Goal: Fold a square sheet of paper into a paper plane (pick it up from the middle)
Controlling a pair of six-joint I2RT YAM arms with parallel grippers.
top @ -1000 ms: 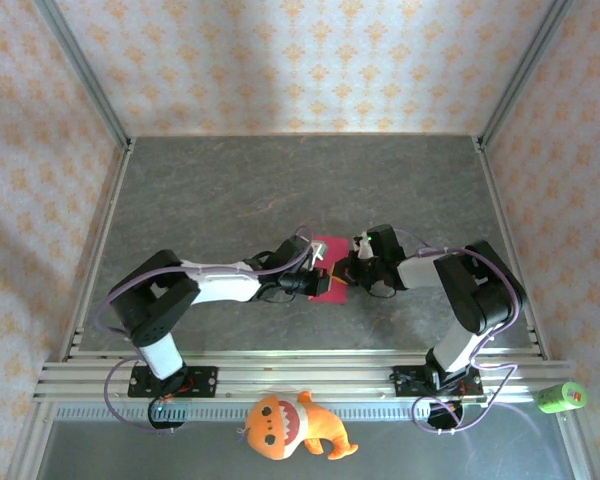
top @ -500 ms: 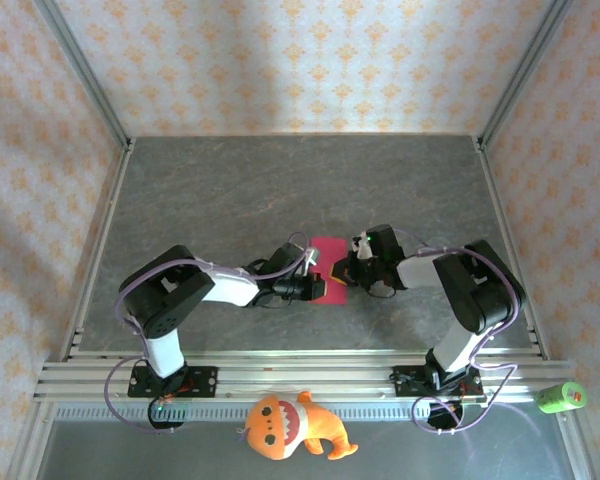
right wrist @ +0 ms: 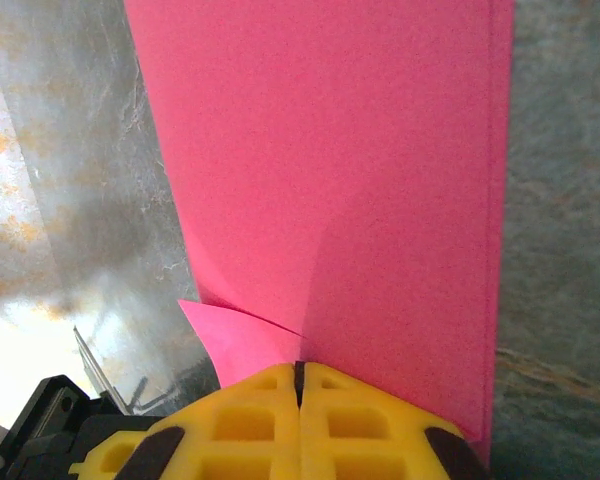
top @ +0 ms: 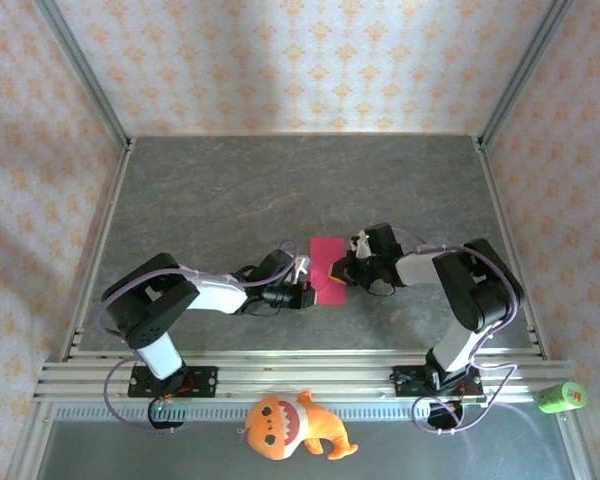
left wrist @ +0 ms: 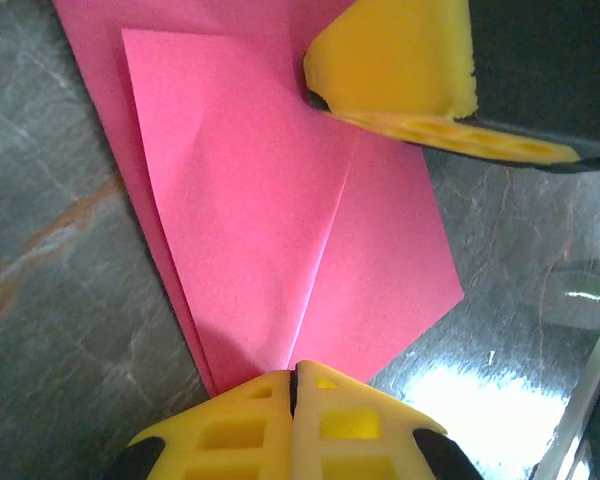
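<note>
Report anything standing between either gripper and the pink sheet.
Nothing visible does. The left gripper, tips shut, meets the square sheet of paper at one edge, and the right gripper, also shut, rests on the opposite side. The sheet lies on the table.

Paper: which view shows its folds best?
Left wrist view: the paper is close, its folded flap and crease plain to see. Right wrist view shows a smooth face and one small corner; top view, a small pink patch far off.

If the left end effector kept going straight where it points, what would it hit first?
The folded pink paper lies right at the left end effector's shut tips; beyond it, likely the right end effector, though depth is unclear.
</note>
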